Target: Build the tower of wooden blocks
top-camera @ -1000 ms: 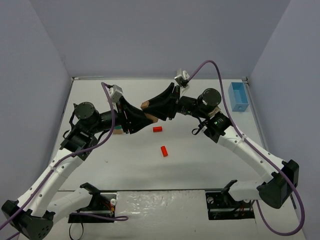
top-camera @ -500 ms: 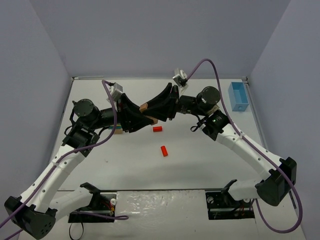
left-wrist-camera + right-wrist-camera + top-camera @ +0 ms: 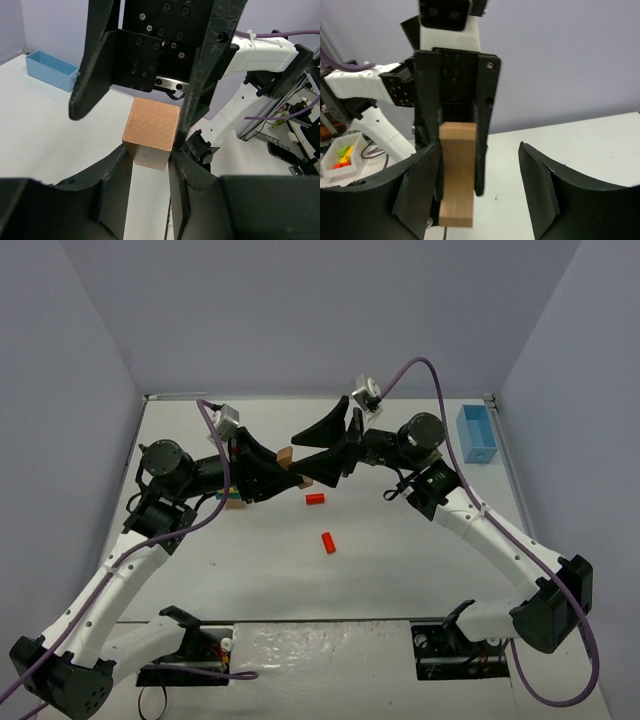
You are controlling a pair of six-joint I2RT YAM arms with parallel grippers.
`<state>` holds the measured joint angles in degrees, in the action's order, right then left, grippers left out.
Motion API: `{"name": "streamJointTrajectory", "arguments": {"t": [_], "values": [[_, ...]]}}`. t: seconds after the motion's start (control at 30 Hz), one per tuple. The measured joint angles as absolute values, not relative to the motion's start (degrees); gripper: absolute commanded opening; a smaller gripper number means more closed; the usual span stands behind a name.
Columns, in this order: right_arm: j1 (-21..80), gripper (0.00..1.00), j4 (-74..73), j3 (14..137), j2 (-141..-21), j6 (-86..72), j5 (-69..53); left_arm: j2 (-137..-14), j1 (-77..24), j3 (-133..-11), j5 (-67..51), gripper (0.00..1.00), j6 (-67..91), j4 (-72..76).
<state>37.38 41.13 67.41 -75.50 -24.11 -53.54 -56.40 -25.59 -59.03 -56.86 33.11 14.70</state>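
Currently the left tool (image 3: 149,155) clamps the tan block (image 3: 152,125) above the bench (image 3: 400,550), with the right tool (image 3: 479,160) spread apart around it

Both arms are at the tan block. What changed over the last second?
The right gripper spread its fingers and let go of the tan wooden block; the left gripper now holds it alone. The two red wooden cylinders and the light-blue rectangular bin stayed put.

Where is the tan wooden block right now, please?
Top view, mid-table: the tan block is clamped in the left gripper, with the right gripper open around it.
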Motion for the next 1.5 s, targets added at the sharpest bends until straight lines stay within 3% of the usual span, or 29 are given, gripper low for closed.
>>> {"name": "streamJointTrajectory", "arguments": {"t": [0.07, 0.17, 0.47, 0.67, 0.87, 1.33, 1.5], "values": [[35.9, 0.87, 41.1, 66.0, -75.3, -24.2, -53.0, -56.1, -24.3, -58.1, -57.4, 0.00, 33.9, 15.1], [33.6, 0.93, 40.7, 63.1, -74.4, -24.1, -52.6, -55.4, -21.5, -56.9, -57.8, 0.00, 33.3, 11.7], [24.7, 0.97, 30.5, 56.0, -67.8, -20.3, -46.8, -58.4, -21.0, -61.7, -43.6, 0.00, 16.6, -27.3], [21.9, 0.97, 20.8, 51.9, -62.4, -15.9, -37.4, -65.2, -30.5, -64.9, -26.2, 0.00, 13.9, -40.7], [21.0, 0.98, 15.8, 47.9, -58.9, -14.2, -30.5, -75.6, -37.2, -65.4, -13.7, 0.00, 14.3, -44.7], [19.8, 0.98, 12.1, 41.5, -54.6, -11.9, -26.2, -101.5, -37.7, -72.9, -0.1, 0.00, 6.8, -44.7], [19.3, 0.99, 11.7, 40.9, -54.4, -11.6, -26.2, -107.2, -37.7, -75.7, 0.4, 0.17, 2.8, -44.1]]}}
